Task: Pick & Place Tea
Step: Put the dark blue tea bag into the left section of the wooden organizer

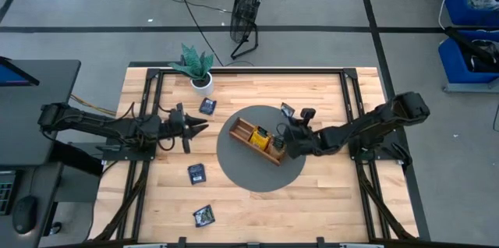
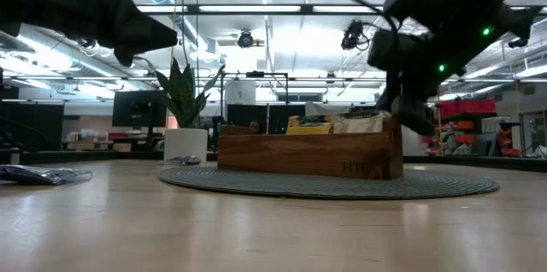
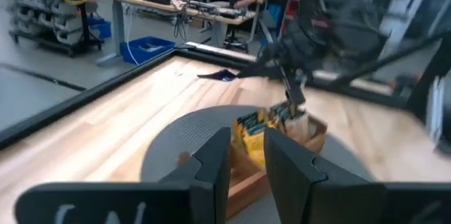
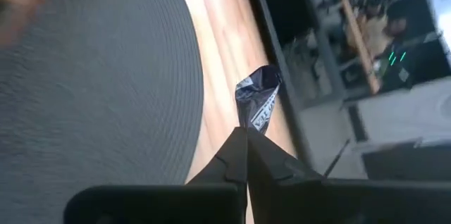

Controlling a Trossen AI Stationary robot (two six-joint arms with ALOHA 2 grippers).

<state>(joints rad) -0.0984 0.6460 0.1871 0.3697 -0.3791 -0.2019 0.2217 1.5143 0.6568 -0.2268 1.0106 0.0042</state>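
Nearby, potted plant [image 1: 196, 67] and fan [image 1: 245, 15] behind wooden tray [image 1: 260, 142].

high: overhead, straight down on whole table [image 1: 312, 201] | low: table-top height, level across mat [image 2: 325, 185] and tray [image 2: 309, 154] into room | left wrist: forward over its fingers at tray [image 3: 282, 139], close | right wrist: down at mat [image 4: 99, 83] edge, very close | shared: mat, tray

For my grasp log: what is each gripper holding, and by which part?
The right gripper is shut on a dark sachet, by its edge; the left gripper is empty.
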